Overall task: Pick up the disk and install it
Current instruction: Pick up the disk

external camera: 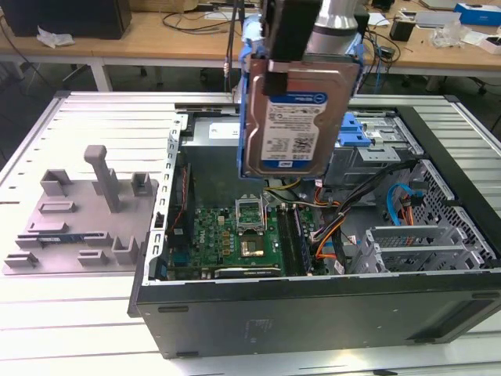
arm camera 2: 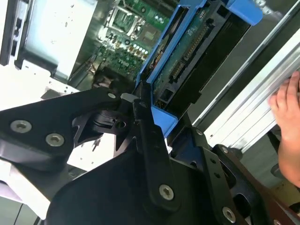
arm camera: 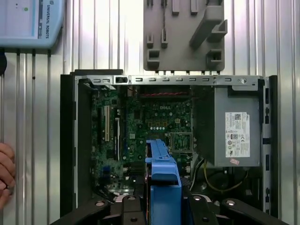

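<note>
1. Grey plastic fixture plate (external camera: 78, 223) lies flat near the table's (external camera: 47, 329) edge on the exterior view's left. Its upright posts are bare, and it is well apart from the disk.
2. Beside it, across the middle of the table, an open black computer case (external camera: 313, 313) lies on its side, with a green motherboard (external camera: 235, 239) showing inside.
3. The disk (external camera: 301, 117) hangs upright above the case's middle. Its label faces the exterior camera, a blue rail frame runs round its edges, and it touches nothing below.
4. The gripper (arm camera 2: 159, 123) is clamped on the disk's upper end, pressing its flat faces from both sides.
5. Towards the exterior view's right, inside the case, sits a blue-trimmed drive bay (external camera: 366, 129). Loose cables (external camera: 344, 207) lie between it and the motherboard.
6. A person's hand (arm camera 2: 288, 122) rests near the table's ribbed metal in the second wrist view.
7. Judgement: the step in hand looks like carrying the held disk over the case. Doing it well likely means a firm grip, rails square to the bay, and a path clear of the cables and the hand.
</note>
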You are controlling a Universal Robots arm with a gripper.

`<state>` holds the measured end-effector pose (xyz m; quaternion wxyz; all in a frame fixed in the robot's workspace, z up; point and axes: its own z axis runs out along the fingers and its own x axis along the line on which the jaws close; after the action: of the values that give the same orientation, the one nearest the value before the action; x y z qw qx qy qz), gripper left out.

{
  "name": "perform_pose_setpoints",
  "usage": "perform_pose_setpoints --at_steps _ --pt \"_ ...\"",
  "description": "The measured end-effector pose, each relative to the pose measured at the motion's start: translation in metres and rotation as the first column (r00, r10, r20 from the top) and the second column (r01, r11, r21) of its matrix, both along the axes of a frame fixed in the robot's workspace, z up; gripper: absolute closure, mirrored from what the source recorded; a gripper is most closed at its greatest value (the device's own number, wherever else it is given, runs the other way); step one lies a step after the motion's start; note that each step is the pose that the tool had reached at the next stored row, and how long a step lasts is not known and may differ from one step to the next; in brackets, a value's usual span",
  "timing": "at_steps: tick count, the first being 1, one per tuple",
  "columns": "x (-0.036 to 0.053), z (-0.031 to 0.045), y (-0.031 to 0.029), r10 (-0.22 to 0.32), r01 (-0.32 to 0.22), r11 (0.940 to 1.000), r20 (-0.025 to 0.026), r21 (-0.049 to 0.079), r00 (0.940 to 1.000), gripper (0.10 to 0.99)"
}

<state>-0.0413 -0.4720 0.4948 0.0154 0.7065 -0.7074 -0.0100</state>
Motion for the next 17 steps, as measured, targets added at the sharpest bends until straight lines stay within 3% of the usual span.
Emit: perform_pose_setpoints --at_steps 12,17 --pt "0.0454 0.0 -0.0203 0.0 0.0 1.0 0.0 0.0 1.0 0.722" --pt "0.0499 -0.0001 -0.0216 0.0 0.0 1.0 0.0 0.0 1.0 0.722"
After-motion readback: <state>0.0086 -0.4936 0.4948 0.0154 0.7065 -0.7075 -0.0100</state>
